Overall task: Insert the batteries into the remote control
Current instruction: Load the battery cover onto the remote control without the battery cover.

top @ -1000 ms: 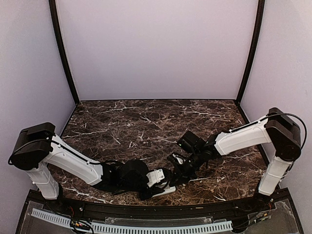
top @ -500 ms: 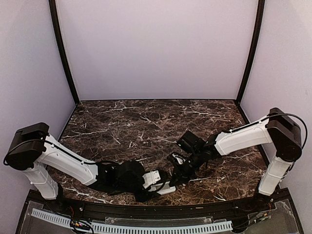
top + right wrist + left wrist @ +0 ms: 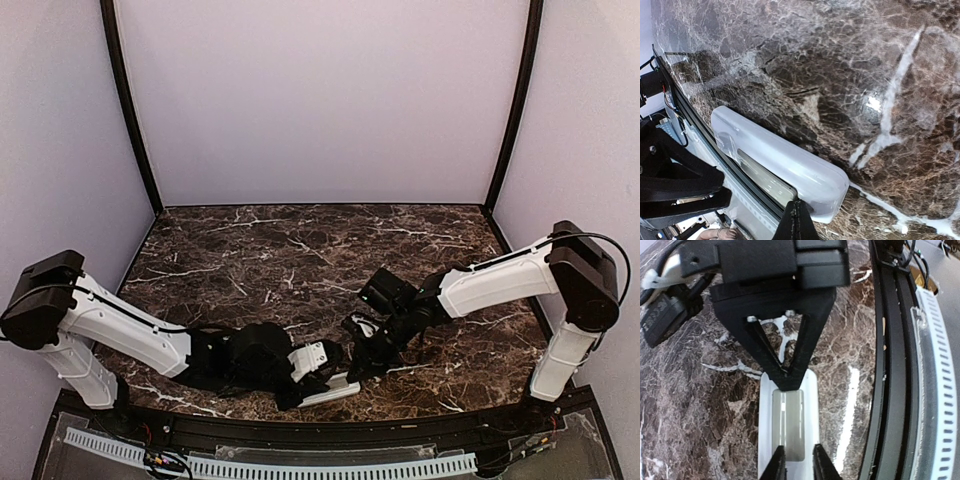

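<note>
The white remote control (image 3: 810,410) lies along the table's front edge (image 3: 335,391), its greyish display window (image 3: 788,425) facing my left wrist camera. The left gripper (image 3: 799,466) hovers over the window's near end, jaws a narrow gap apart with only the remote's face showing between them. My right gripper (image 3: 786,381) is shut, and its black tip rests against the far end of the remote. In the right wrist view the shut right gripper (image 3: 798,216) touches the remote (image 3: 785,160) by the window's corner. No batteries are in view.
A black front rail (image 3: 890,365) and a white slotted cable duct (image 3: 935,390) run just beside the remote. Both arms crowd the front centre of the marble table (image 3: 300,250). Lilac walls close in the back and sides.
My left arm has drawn back to the left and risen. Its jaws have narrowed. The remote and the right gripper have hardly moved.
</note>
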Controlling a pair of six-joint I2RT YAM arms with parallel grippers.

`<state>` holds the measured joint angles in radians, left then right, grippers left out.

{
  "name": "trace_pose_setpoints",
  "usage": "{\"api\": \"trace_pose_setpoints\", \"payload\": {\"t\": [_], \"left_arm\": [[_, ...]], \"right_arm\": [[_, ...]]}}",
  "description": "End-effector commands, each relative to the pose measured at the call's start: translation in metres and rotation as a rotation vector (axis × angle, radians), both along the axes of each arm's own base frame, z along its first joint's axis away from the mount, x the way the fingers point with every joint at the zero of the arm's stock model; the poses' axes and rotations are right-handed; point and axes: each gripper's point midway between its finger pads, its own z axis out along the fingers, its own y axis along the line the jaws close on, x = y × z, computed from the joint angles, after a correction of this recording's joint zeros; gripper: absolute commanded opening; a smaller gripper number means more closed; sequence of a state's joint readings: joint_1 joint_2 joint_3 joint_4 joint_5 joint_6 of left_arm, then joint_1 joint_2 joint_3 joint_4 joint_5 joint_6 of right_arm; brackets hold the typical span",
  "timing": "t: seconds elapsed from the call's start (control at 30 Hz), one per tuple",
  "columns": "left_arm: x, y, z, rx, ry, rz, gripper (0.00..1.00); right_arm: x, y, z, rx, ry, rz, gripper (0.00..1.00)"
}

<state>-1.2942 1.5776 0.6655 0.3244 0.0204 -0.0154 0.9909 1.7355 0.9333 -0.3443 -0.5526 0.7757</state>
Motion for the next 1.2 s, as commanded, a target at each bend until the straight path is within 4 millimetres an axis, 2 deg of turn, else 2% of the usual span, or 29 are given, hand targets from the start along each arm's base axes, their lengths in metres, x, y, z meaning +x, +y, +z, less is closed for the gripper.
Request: {"api": "trace_pose_setpoints", "payload": {"t": [0.0,0.23,0.43,0.53,0.6,0.7,1.0,1.17], "left_arm": [[0.001,-0.006,-0.017,0.042,0.010,0.003,0.13],[0.010,-0.011,-0.028,0.062,-0.022,0.026,0.08],[0.003,-0.017,-0.019,0.031,0.001,-0.009,0.07],[0.008,-0.020,-0.015,0.024,-0.017,0.009,0.06],[0.014,-0.018,-0.020,0.044,-0.035,0.034,0.01],[0.017,-0.014,-0.031,0.091,-0.060,0.029,0.00],[-0.009,0.004,-0.056,0.154,0.054,-0.044,0.00],[-0.016,0.021,-0.071,0.217,0.073,-0.048,0.00]], "right_arm": [[-0.011,0.000,-0.025,-0.055,-0.011,0.023,0.01],[-0.012,-0.003,-0.027,-0.055,-0.004,0.009,0.01],[-0.013,-0.003,-0.029,-0.057,-0.002,0.010,0.01],[-0.013,-0.002,-0.027,-0.049,-0.002,0.011,0.01],[-0.012,-0.001,-0.026,-0.042,-0.004,0.010,0.01],[-0.012,0.001,-0.023,-0.034,-0.005,0.011,0.01],[-0.009,0.002,-0.016,-0.026,-0.020,-0.003,0.01],[-0.004,0.006,-0.007,-0.017,-0.041,-0.012,0.06]]}}
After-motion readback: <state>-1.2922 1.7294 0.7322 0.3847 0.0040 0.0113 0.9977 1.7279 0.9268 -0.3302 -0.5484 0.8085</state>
